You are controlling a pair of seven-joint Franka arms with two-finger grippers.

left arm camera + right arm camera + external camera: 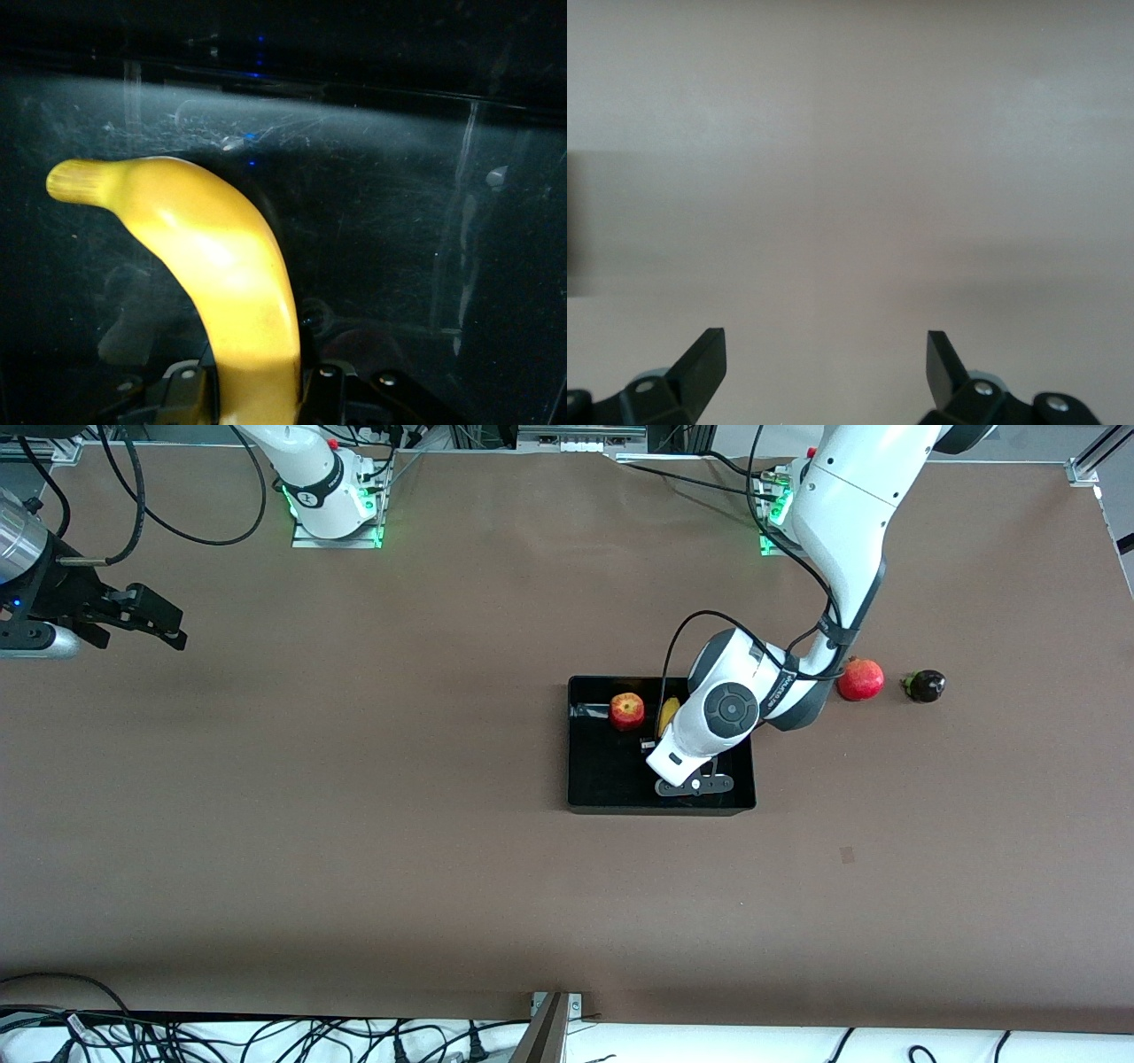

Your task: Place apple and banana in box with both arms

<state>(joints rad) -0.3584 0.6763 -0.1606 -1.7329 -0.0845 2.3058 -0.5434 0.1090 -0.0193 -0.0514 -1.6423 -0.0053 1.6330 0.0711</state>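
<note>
The black box [595,775] sits mid-table. The apple [627,710] lies inside it, in the part farther from the front camera. My left arm reaches down into the box, and its gripper [257,390] is shut on the yellow banana [221,274]. The banana's curved end points along the glossy box floor, low inside the walls. From the front only a short piece of the banana [669,713] shows beside the apple; the wrist hides the rest. My right gripper [173,631] waits open over bare table at the right arm's end, with nothing between its fingers [700,359].
A uniformly red round fruit [860,680] and a small dark fruit [924,685] lie on the table beside the box, toward the left arm's end. Brown tabletop surrounds the box.
</note>
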